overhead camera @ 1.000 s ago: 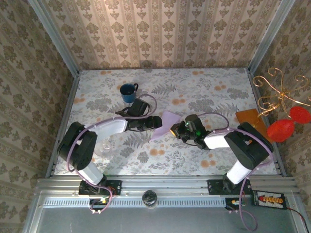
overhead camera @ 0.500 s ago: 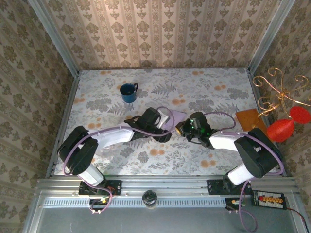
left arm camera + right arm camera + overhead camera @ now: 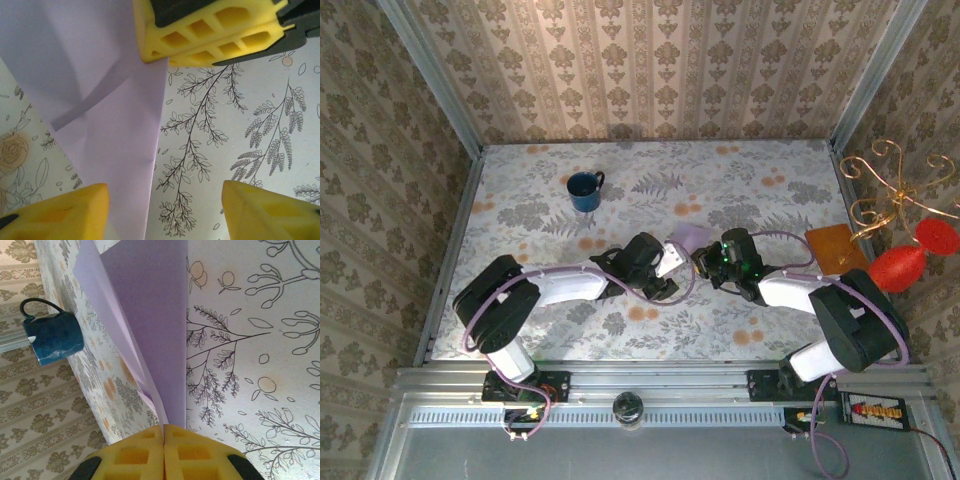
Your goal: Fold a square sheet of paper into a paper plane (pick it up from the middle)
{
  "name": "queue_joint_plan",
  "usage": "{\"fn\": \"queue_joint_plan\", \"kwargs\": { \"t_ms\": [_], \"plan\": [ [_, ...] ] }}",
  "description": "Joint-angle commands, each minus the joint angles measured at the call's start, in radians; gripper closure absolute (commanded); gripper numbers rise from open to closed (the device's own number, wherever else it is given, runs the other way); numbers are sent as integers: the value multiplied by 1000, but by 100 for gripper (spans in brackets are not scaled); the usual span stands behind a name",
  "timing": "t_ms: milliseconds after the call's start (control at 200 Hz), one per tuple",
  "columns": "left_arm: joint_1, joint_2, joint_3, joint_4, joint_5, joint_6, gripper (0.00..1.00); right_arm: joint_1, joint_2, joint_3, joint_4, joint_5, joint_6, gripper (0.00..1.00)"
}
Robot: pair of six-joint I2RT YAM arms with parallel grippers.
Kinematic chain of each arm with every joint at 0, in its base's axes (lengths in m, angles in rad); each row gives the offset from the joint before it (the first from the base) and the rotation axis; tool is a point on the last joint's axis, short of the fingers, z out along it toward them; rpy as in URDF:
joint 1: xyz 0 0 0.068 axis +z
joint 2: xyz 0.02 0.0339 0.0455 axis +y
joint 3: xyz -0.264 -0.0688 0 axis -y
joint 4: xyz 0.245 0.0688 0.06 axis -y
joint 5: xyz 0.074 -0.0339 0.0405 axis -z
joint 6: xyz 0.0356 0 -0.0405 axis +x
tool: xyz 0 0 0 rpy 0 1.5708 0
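Observation:
The square sheet of paper [image 3: 690,238] is pale lilac and folded into layers; it does not read as a paper plane. My right gripper [image 3: 164,432] is shut on its near edge, and the layers fan away from its yellow fingers [image 3: 200,30]. In the top view the right gripper [image 3: 704,261] sits mid-table, with my left gripper [image 3: 673,264] close beside it on the left. The left gripper [image 3: 162,215] is open, its fingertips [image 3: 55,215] straddling the paper's straight edge [image 3: 125,125] without touching it. Part of the sheet is hidden under the two grippers from above.
A blue mug [image 3: 585,190] stands at the back left, also seen in the right wrist view [image 3: 50,337]. An orange-brown flat rectangle [image 3: 835,247] lies at the right edge beside a gold wire stand with red ornaments [image 3: 898,268]. Patterned walls enclose the floral table [image 3: 770,200].
My left gripper has moved right, up to the right gripper, and its jaws have narrowed a little. The right gripper has shifted right and back with the paper.

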Motion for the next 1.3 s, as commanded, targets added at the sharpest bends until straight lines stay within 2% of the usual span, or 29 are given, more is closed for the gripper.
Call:
{"fn": "queue_joint_plan", "kwargs": {
  "t_ms": [0,370,515,780,1035,1295],
  "plan": [
    [3,28,-10,62,-8,98,43,-6,-23,-7,-22,-26,11,93],
    [22,69,-23,156,-26,123,54,-8,-11,2,-34,-55,16,91],
    [55,80,-32,182,20,92,58,-7,-2,6,-30,-62,20,91],
    [60,88,-36,183,87,91,55,-8,6,12,-31,-66,28,90],
    [45,116,-16,162,49,137,57,-8,10,24,-41,-75,31,90],
    [42,126,-13,166,33,152,68,-8,26,27,-42,-89,40,88]
  ]
}}
